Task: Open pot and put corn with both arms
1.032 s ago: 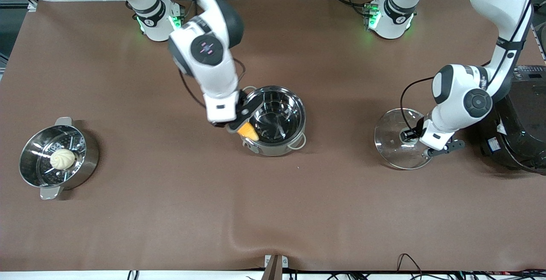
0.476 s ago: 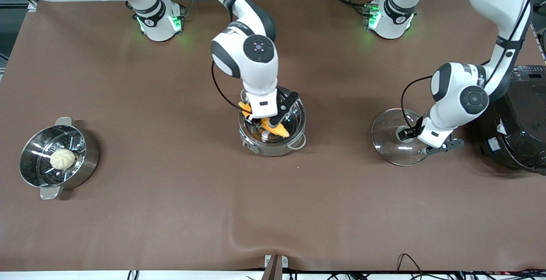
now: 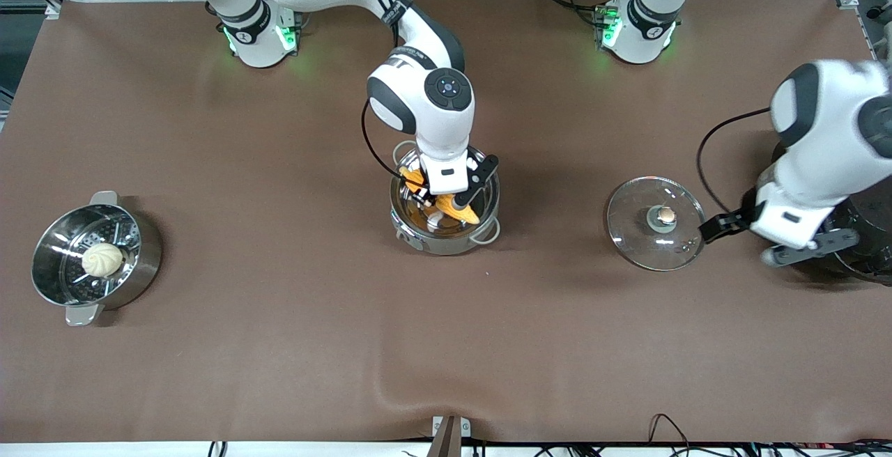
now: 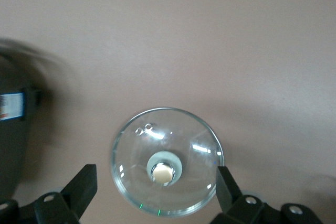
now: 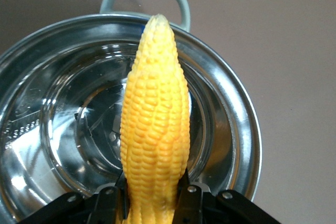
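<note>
The steel pot (image 3: 446,243) stands open mid-table, also in the right wrist view (image 5: 231,103). My right gripper (image 3: 456,207) is shut on the yellow corn (image 3: 461,212) and holds it over the pot's mirror-like inside. In the right wrist view the corn (image 5: 155,114) sticks out from the gripper (image 5: 153,199) across the pot's mouth. The glass lid (image 3: 631,217) with its copper knob (image 3: 666,215) lies flat on the table toward the left arm's end. My left gripper (image 3: 766,237) is open and empty, raised over the lid's edge. The left wrist view shows the lid (image 4: 199,150) between the spread fingers (image 4: 79,190).
A steel steamer pot (image 3: 143,262) holding a white bun (image 3: 102,260) stands at the right arm's end. A big black electric cooker (image 3: 871,248) stands beside the lid at the left arm's end, also in the left wrist view (image 4: 13,129).
My right gripper carried the corn from beside the pot's rim to over its inside. My left gripper let go of the lid's knob, opened and rose toward the cooker.
</note>
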{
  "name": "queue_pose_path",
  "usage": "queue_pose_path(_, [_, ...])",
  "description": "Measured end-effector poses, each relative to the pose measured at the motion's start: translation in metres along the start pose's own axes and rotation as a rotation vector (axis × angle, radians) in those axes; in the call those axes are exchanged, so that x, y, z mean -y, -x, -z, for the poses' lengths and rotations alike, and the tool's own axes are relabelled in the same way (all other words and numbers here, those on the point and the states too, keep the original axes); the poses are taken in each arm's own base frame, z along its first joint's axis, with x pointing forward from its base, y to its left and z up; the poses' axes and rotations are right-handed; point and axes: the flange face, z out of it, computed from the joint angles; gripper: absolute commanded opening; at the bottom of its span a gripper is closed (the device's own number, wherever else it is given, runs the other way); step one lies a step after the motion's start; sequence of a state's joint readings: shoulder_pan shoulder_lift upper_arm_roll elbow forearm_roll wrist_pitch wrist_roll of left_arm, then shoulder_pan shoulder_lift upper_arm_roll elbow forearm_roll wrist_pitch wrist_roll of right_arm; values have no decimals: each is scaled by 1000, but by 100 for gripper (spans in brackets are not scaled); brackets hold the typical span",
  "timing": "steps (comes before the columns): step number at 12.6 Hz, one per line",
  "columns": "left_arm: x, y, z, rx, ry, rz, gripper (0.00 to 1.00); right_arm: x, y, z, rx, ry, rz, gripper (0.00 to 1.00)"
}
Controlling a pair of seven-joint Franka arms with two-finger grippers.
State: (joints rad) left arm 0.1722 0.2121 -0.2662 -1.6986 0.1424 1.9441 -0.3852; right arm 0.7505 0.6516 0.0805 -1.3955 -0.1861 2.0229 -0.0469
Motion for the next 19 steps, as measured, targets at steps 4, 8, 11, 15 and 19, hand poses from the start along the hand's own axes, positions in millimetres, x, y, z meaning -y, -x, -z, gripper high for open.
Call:
queue_pose_path(4, [1,8,95,79,-35,-7,100,15,-2,1,4,12,-25,100])
queue_pose_path(8, [-5,18,125,71,-33,-19,100,19,1,0,33,23,-37,100])
queue_pose_path(11, [-21,33,141,68,-34,-47,100,28,0,3,43,29,-76,100])
queue_pose_path(15, [-25,39,145,73,-39,-20,100,-11,12,41,87,52,-151,100])
queue_pose_path(19, [-30,41,144,80,-24,-28,100,-139,64,96,108,57,-352,100])
